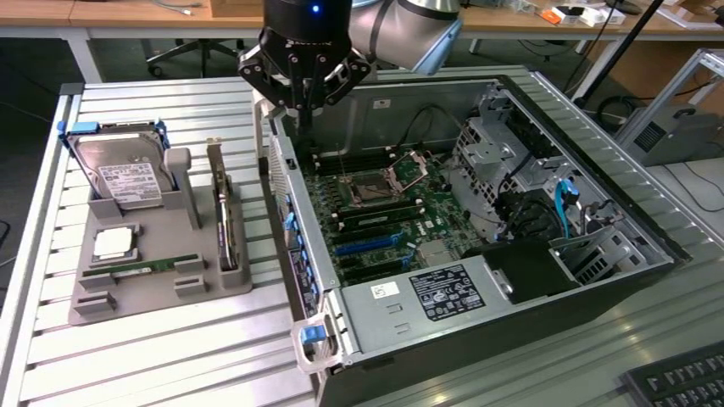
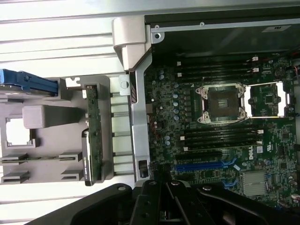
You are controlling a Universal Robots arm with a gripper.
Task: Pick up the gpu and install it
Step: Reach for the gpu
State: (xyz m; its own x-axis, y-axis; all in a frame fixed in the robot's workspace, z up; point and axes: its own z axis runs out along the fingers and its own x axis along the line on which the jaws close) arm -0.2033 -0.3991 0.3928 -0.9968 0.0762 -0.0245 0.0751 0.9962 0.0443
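Gpu not yet picked up.
End effector [image 1: 303, 108] clenched, empty, upper centre of exterior view above case [image 1: 396, 320]; gpu [image 1: 225, 220] upright in grey holder [image 1: 169, 248], exterior view's left.

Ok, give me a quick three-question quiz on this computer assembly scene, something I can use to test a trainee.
1. True or false: the gpu stands on edge in the grey holder, outside the computer case.
2. Pick one. The tool is:
A. shut and empty, above the case's wall
B. shut on the gpu
C. open wide, low over the holder
3. Short answer: which thing in the holder has blue handles?

Key:
1. True
2. A
3. The hard drive
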